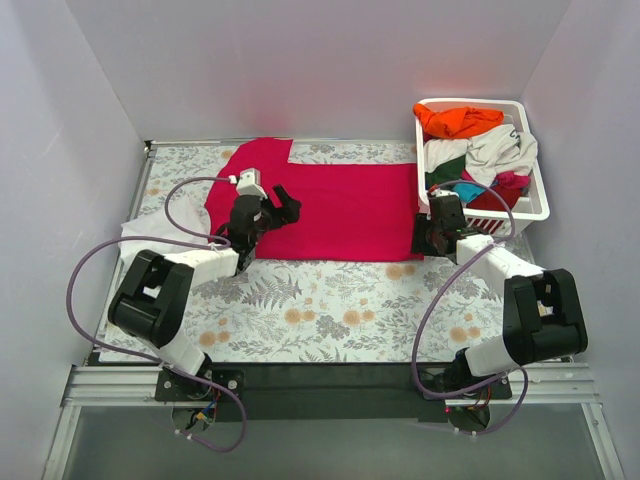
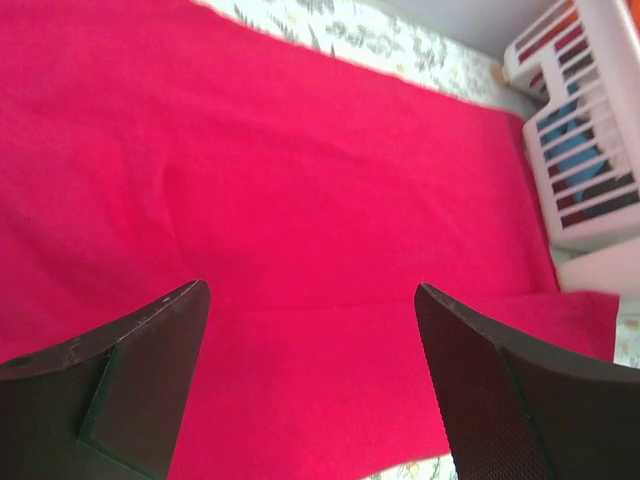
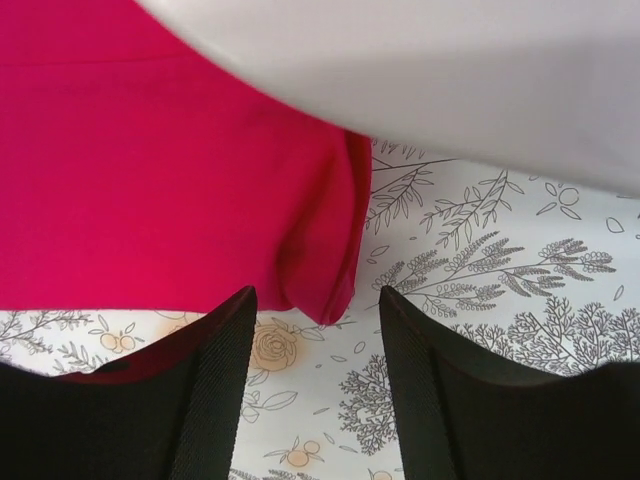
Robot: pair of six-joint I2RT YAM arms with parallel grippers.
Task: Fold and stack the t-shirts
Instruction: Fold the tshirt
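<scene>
A large crimson-pink t-shirt lies spread flat across the back of the flowered table. My left gripper is open and empty over its left part; in the left wrist view the pink cloth fills the space between the fingers. My right gripper is open and empty at the shirt's near right corner, which lies just ahead of the fingertips. A white t-shirt lies at the table's left edge, partly under my left arm. Orange, white, green and teal shirts fill the basket.
The white slotted plastic basket stands at the back right, close beside my right gripper; its wall shows in the left wrist view and its pale underside in the right wrist view. White walls enclose the table.
</scene>
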